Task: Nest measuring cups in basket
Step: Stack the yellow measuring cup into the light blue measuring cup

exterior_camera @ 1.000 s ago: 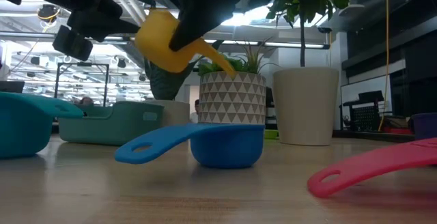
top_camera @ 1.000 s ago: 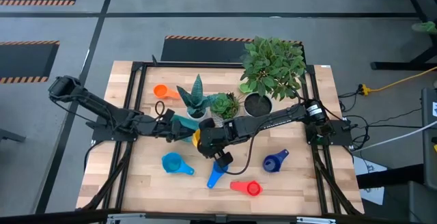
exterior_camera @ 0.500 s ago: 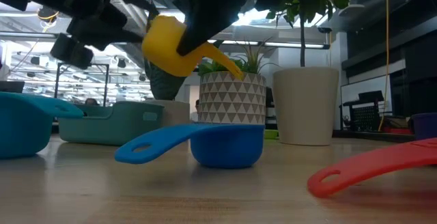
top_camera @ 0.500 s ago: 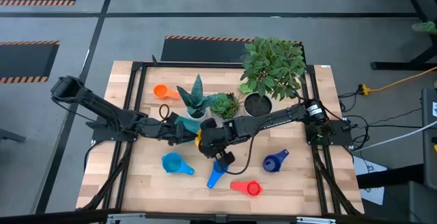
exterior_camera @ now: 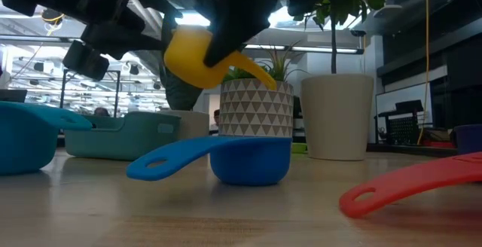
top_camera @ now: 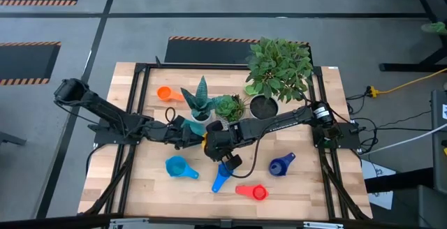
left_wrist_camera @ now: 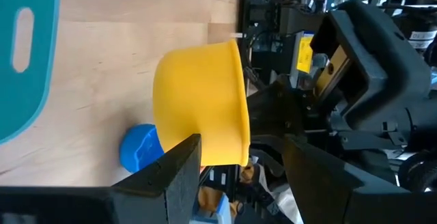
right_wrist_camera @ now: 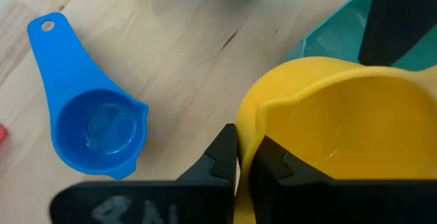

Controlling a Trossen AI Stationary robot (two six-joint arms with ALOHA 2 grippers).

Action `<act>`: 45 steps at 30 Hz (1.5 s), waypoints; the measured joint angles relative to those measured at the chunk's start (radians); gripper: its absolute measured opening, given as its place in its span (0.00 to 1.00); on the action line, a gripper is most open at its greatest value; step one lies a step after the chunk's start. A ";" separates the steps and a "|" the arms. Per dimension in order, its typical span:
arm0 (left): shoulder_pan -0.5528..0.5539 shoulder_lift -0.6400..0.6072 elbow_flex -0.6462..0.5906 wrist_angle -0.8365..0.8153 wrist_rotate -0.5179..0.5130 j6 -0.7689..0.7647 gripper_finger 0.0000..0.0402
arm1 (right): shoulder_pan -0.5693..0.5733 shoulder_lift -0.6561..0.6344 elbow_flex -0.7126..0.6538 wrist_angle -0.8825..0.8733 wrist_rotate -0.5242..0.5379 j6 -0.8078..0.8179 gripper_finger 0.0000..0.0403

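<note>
The right gripper (right_wrist_camera: 244, 157), clamped on the yellow cup's (exterior_camera: 197, 57) rim, meets the half-open, empty left gripper (left_wrist_camera: 239, 162) mid-air; basket (exterior_camera: 124, 135) looks empty, other cups unnested.

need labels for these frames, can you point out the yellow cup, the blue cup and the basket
yellow cup (left_wrist_camera: 198, 101): left wrist view, on the bowl's outer wall.
blue cup (right_wrist_camera: 102, 128): right wrist view, inside the bowl.
basket (exterior_camera: 124, 135): low view, on its front wall.
</note>
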 joint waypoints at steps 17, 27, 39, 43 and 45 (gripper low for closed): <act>0.020 0.000 0.000 0.007 0.025 0.026 0.39 | 0.000 0.000 0.000 0.000 0.000 -0.001 0.05; 0.020 0.000 0.000 0.005 0.014 0.029 0.34 | 0.001 0.000 0.000 0.001 0.001 -0.031 0.05; 0.020 0.000 0.000 0.000 0.013 0.020 0.23 | 0.001 0.000 0.000 0.000 0.000 -0.049 0.05; 0.021 0.000 0.000 0.000 0.016 -0.003 0.17 | 0.001 0.000 0.000 -0.004 0.000 -0.050 0.05; 0.021 0.000 0.000 0.000 0.014 -0.003 0.15 | 0.001 0.000 0.000 -0.005 0.000 -0.050 0.05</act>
